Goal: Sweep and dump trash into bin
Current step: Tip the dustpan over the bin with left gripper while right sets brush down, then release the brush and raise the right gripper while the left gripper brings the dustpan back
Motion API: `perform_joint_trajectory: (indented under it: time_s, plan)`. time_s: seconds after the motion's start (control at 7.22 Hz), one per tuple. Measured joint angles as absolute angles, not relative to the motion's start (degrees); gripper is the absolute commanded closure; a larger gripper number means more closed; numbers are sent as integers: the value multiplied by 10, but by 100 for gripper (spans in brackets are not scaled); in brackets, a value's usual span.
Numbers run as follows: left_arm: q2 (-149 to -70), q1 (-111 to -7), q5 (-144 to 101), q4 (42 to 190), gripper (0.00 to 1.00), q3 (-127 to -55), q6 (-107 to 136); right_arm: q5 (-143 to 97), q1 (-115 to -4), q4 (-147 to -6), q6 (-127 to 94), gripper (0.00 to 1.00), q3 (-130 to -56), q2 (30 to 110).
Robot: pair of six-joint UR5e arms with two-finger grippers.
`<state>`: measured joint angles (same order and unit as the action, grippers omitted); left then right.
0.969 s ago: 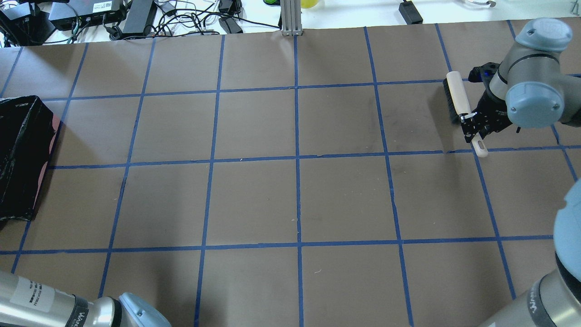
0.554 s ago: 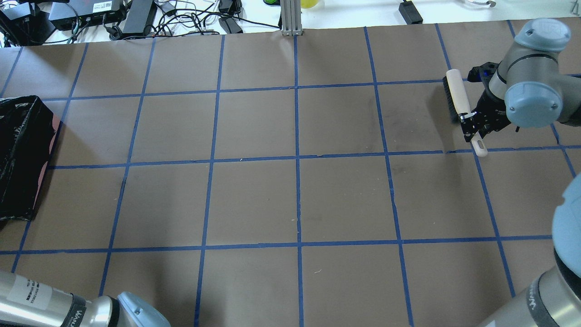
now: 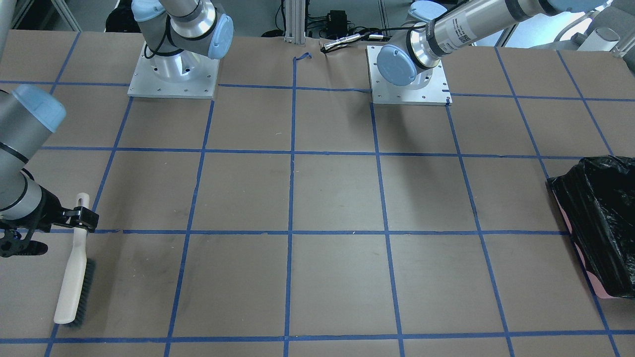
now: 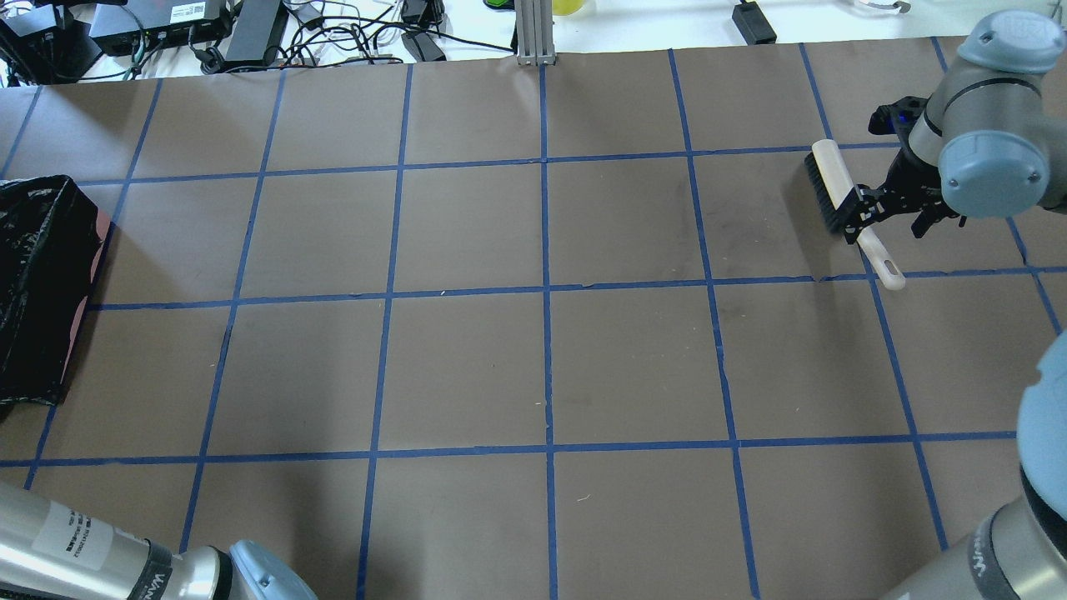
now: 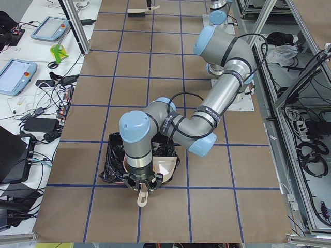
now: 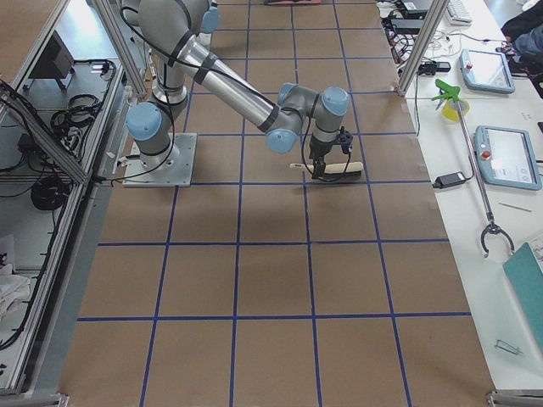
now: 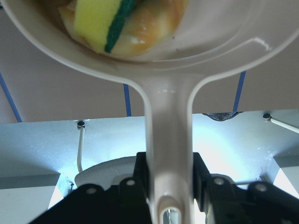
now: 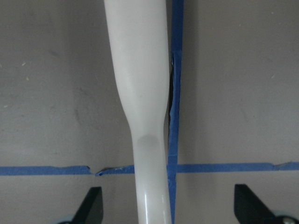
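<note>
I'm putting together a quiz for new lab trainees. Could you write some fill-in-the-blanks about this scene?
The left gripper is shut on the handle of the ___. The sponge has a ___ stripe. The right gripper has its fingers ___, off the brush. The bin is lined with a ___ bag.
Missing words: dustpan; green; open; black.

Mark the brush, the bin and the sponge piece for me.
brush [image 3: 74,277], exterior front-facing view, on its cream back above the bristles.
bin [image 4: 37,283], overhead exterior view, on the black bag lining it.
sponge piece [image 7: 96,25], left wrist-mounted view, on its yellow face inside the dustpan [image 7: 219,42].
</note>
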<state>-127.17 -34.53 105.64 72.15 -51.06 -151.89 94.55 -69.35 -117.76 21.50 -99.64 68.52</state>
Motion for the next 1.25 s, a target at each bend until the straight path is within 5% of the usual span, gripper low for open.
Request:
perform_joint_trajectory:
  time_s: [0.83,1.11,1.25]
  plan:
    - [-1242,-382,1086,641,81,-572,-1547,927,-727,-953,112,0,-896,827]
    - [-1237,-383,1083,639,100,-573,-1549,913,-782,-944,83,0,-889,843]
    - [-1232,-383,1068,642,100,-571,-1551,916,-802,-945,80,0,-890,849]
